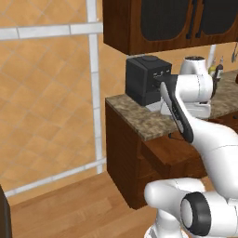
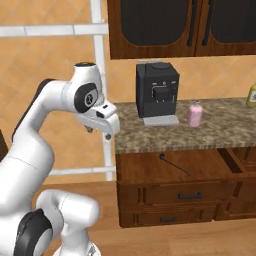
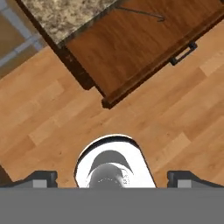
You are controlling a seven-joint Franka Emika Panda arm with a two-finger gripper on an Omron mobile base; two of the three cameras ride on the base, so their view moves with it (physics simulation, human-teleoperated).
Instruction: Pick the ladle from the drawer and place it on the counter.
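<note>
The ladle (image 2: 175, 165) is thin and dark and lies flat in the open drawer (image 2: 145, 170), near its back; in the hand view the ladle (image 3: 141, 13) lies at the top, on the drawer floor (image 3: 127, 48). Above the drawer runs the granite counter (image 2: 210, 132). My gripper (image 2: 99, 132) hangs out in front of the open drawer, above counter height, and points down at the floor. The gripper (image 3: 112, 179) is open, its fingertips (image 3: 41, 178) wide apart with nothing between them. It is well away from the ladle.
A black coffee machine (image 2: 157, 90) and a pink soap bottle (image 2: 195, 114) stand on the counter, with a yellow bottle (image 2: 252, 95) at the far right. Dark-paned wall cabinets (image 2: 175, 25) hang above. Wooden floor (image 3: 166, 122) lies below the gripper. The drawer handle (image 3: 183, 52) juts out.
</note>
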